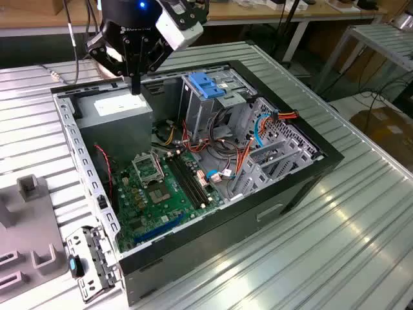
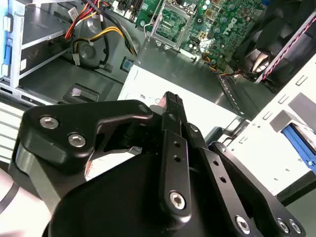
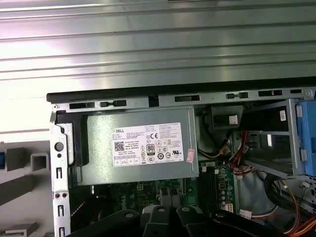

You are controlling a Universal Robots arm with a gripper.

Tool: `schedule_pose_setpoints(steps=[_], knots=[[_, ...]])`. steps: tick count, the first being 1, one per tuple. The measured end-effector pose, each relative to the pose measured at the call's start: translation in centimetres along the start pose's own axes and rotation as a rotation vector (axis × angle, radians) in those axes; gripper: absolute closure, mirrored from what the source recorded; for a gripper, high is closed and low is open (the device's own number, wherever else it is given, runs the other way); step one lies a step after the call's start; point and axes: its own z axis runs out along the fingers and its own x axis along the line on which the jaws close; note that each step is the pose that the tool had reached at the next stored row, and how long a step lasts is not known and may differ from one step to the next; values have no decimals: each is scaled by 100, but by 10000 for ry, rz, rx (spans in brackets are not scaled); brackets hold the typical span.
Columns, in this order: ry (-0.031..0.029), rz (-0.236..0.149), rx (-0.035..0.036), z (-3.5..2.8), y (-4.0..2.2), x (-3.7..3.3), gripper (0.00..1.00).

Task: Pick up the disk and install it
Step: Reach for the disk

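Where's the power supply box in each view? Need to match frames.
Exterior view: the power supply sits in the far corner of the case, at the exterior view's left.
Second wrist view: its grey side borders the motherboard.
First wrist view: it lies against the case wall, sticker up.
Shared landmark: green motherboard.

Ribbed metal table (image 1: pixel 335 245) fronts a wooden workbench (image 1: pixel 258 11).

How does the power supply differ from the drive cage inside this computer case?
The power supply is a closed grey box with a white sticker; the drive cage is open-sided metal with a blue latch on top. The gripper hangs over the power supply, not the drive cage. Both sit inside the open case.
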Motion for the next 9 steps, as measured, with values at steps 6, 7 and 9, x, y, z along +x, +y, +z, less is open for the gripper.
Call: schedule_pose_setpoints(steps=[6,7,9], knots=[[0,0,0,0,0,0,89],[0,0,0,0,0,1,89],[0,2,1,0,0,9,89]])
